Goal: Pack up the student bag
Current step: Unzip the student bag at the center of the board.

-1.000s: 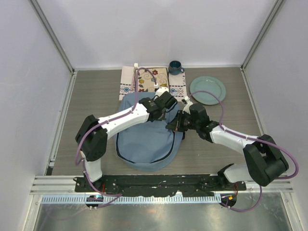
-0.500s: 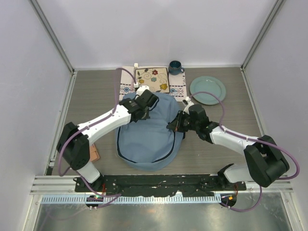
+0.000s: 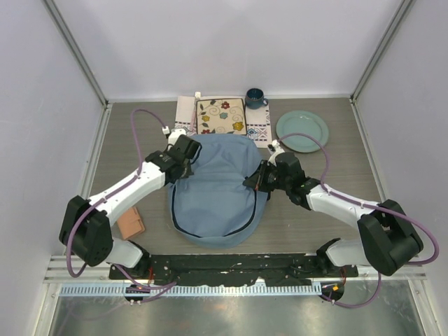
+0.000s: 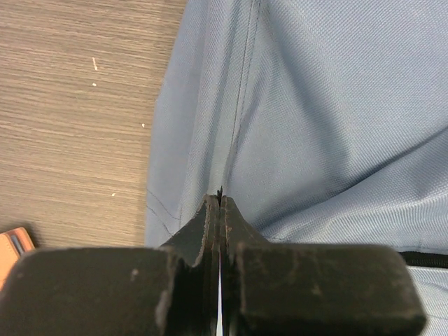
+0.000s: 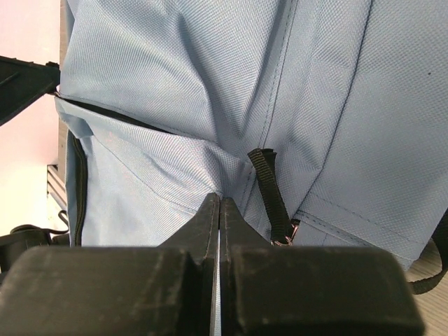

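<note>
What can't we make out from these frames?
Inside the student bag: all views, its fabric covers it.
Whether the shut left gripper or right gripper pinches fabric: wrist views, their own tips hide contact.
Orange object: too small from above; cut off by left wrist view's edge.

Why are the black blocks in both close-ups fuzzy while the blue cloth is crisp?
Left wrist: left end effector sits too near the lens; student bag sharp. Right wrist: right end effector likewise. Top external: even light, soft shadows.
</note>
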{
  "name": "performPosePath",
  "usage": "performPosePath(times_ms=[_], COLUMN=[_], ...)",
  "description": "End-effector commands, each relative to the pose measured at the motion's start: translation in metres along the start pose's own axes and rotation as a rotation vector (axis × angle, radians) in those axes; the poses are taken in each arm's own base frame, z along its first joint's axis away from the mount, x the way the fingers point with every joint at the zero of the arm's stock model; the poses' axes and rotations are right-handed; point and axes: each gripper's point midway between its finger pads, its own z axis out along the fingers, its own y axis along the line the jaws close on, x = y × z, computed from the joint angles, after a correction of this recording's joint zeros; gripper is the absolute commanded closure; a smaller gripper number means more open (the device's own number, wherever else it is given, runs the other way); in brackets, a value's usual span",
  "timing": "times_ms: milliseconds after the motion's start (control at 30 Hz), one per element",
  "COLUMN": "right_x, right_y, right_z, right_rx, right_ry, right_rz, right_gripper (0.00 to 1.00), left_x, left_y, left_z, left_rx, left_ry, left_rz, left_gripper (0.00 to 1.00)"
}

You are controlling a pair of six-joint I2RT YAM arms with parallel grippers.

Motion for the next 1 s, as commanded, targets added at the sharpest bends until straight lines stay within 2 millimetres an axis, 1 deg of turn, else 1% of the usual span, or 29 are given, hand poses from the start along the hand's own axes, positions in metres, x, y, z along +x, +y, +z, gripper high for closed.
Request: performPosePath(times_ms=[0,33,67,100,133,200,233,267,300,333,367,400,433,467,533,600,733,767,800,833,867,900,933,967], right_x=[-0.021,-0.02,-0.021,-0.022,-0.024,-0.027,-0.031,-0.034,-0.039,-0.045,-0.052,-0.056,-0.065,-0.072,-0.081,-0.089,-0.097,-0.095,-0.091,-0.094,-0.091,-0.084,-0.083,-0.078], right_y=[-0.004,-0.004,-0.005,-0.006,-0.006,-0.008,-0.008,-0.007,-0.008,-0.005,-0.002,0.001,0.004,0.01,0.016,0.024,0.049,0.057,0.062,0.072,0.078,0.088,0.094,0.1], right_z=[-0.003,-0.003,-0.003,-0.003,-0.004,-0.006,-0.008,-0.009,-0.01,-0.013,-0.017,-0.021,-0.025,-0.031,-0.039,-0.045,-0.052,-0.051,-0.046,-0.046,-0.043,-0.039,-0.033,-0.029], right_rx=[0.033,0.034,0.037,0.043,0.048,0.062,0.069,0.073,0.088,0.099,0.101,0.105,0.118,0.112,0.121,0.109,0.036,0.004,-0.009,-0.033,-0.048,-0.069,-0.073,-0.085], right_ry=[-0.085,-0.082,-0.087,-0.094,-0.105,-0.12,-0.13,-0.138,-0.152,-0.159,-0.18,-0.193,-0.218,-0.24,-0.261,-0.278,-0.271,-0.253,-0.231,-0.228,-0.209,-0.186,-0.166,-0.148], right_rz=[-0.001,0.003,0.007,0.007,0.014,0.022,0.022,0.019,0.014,-0.001,-0.011,-0.021,-0.03,-0.049,-0.061,-0.078,-0.11,-0.118,-0.132,-0.145,-0.158,-0.187,-0.198,-0.212], right_gripper=[0.99,0.99,0.99,0.99,0.93,0.8,0.64,0.55,0.48,0.39,0.36,0.33,0.29,0.28,0.25,0.24,0.23,0.23,0.23,0.23,0.23,0.23,0.23,0.23], left_x=[-0.003,-0.003,-0.002,-0.002,-0.003,-0.004,-0.006,-0.008,-0.008,-0.009,-0.013,-0.013,-0.015,-0.018,-0.019,-0.023,-0.023,-0.018,-0.012,-0.007,-0.001,0.01,0.014,0.018], left_y=[0.036,0.037,0.038,0.039,0.039,0.041,0.041,0.044,0.045,0.046,0.049,0.052,0.053,0.06,0.066,0.078,0.101,0.119,0.128,0.135,0.148,0.153,0.158,0.172], left_z=[-0.005,-0.007,-0.007,-0.007,-0.009,-0.012,-0.014,-0.018,-0.019,-0.022,-0.026,-0.028,-0.03,-0.033,-0.036,-0.041,-0.046,-0.045,-0.044,-0.041,-0.038,-0.032,-0.03,-0.026], left_rx=[-0.088,-0.087,-0.089,-0.094,-0.095,-0.099,-0.097,-0.093,-0.089,-0.084,-0.074,-0.072,-0.061,-0.061,-0.051,-0.057,-0.076,-0.138,-0.167,-0.189,-0.216,-0.227,-0.225,-0.251], left_ry=[-0.034,-0.035,-0.032,-0.03,-0.032,-0.033,-0.039,-0.048,-0.048,-0.053,-0.067,-0.067,-0.068,-0.077,-0.074,-0.091,-0.097,-0.086,-0.084,-0.079,-0.064,-0.037,-0.032,-0.026], left_rz=[-0.006,-0.012,-0.013,-0.015,-0.019,-0.018,-0.027,-0.039,-0.045,-0.06,-0.086,-0.092,-0.109,-0.135,-0.157,-0.195,-0.308,-0.348,-0.408,-0.436,-0.5,-0.544,-0.581,-0.64], left_gripper=[1.0,0.99,0.83,0.73,0.62,0.47,0.35,0.3,0.25,0.17,0.1,0.01,0.0,0.0,0.01,0.0,0.0,0.01,0.0,0.0,0.0,0.0,0.0,0.0])
